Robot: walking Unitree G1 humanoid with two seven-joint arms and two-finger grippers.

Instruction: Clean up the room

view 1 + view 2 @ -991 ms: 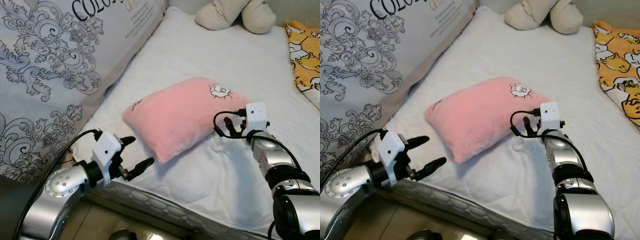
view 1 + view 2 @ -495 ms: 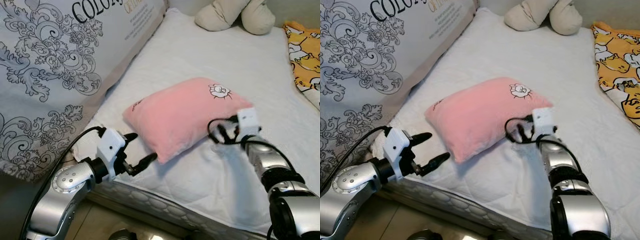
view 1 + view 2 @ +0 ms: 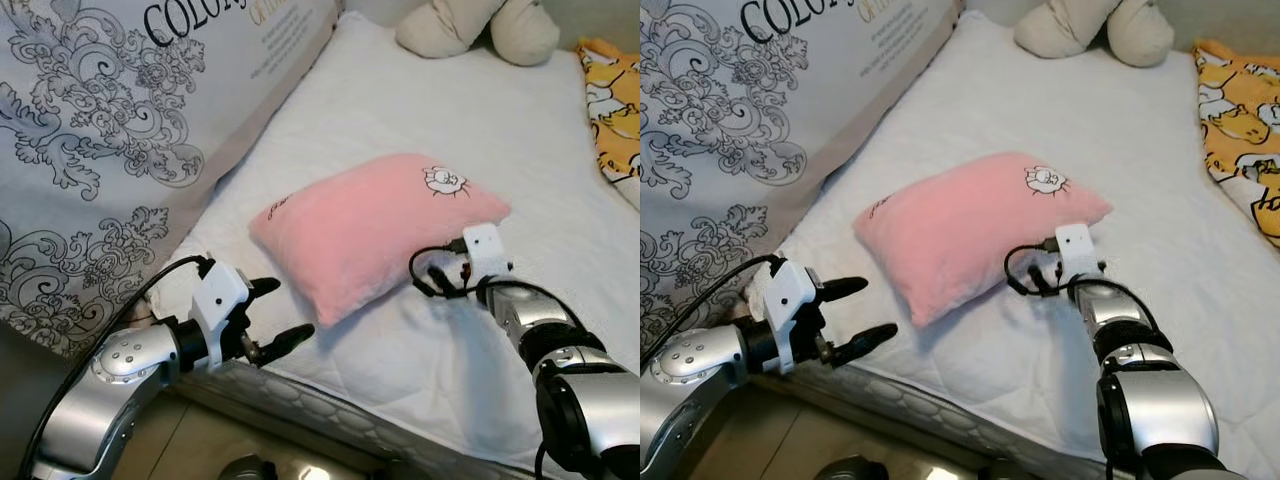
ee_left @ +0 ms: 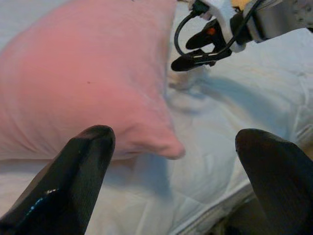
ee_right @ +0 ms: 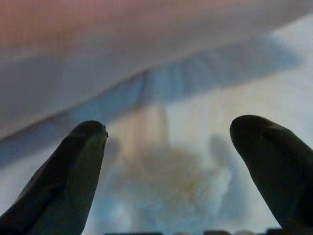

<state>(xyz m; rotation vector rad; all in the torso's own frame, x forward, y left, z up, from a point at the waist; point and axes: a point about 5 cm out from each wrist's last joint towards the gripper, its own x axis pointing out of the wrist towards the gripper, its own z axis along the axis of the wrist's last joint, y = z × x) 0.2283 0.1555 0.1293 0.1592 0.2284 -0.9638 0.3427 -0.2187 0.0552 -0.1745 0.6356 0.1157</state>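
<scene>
I count one soft pink rectangular pillow (image 3: 375,230) with a small white cat face stitched near its far corner, lying flat on the white quilted mattress (image 3: 420,110) of the bed. My left claw (image 3: 282,312) sits at the near edge of the mattress, just short of the pillow's nearest corner, with its two black fingers (image 4: 73,176) spread well apart and nothing between them; the left wrist view looks past both fingertips at the pink corner lying on the sheet. My right claw (image 3: 1035,283) is low on the mattress at the pillow's right-hand near edge, its fingertips just short of the pink rim. In the right wrist view its two fingers (image 5: 63,186) are apart, and between them, blurred, I see a small pale fuzzy lump (image 5: 171,181) on the sheet below the pillow's edge; I cannot tell what it is. Beyond the pillow, one beige plush toy (image 3: 480,25) rests at the far end of the bed, one yellow cartoon-print cloth (image 3: 615,100) lies along the right side, and one large grey bag with scrollwork print (image 3: 110,150) leans against the left.
</scene>
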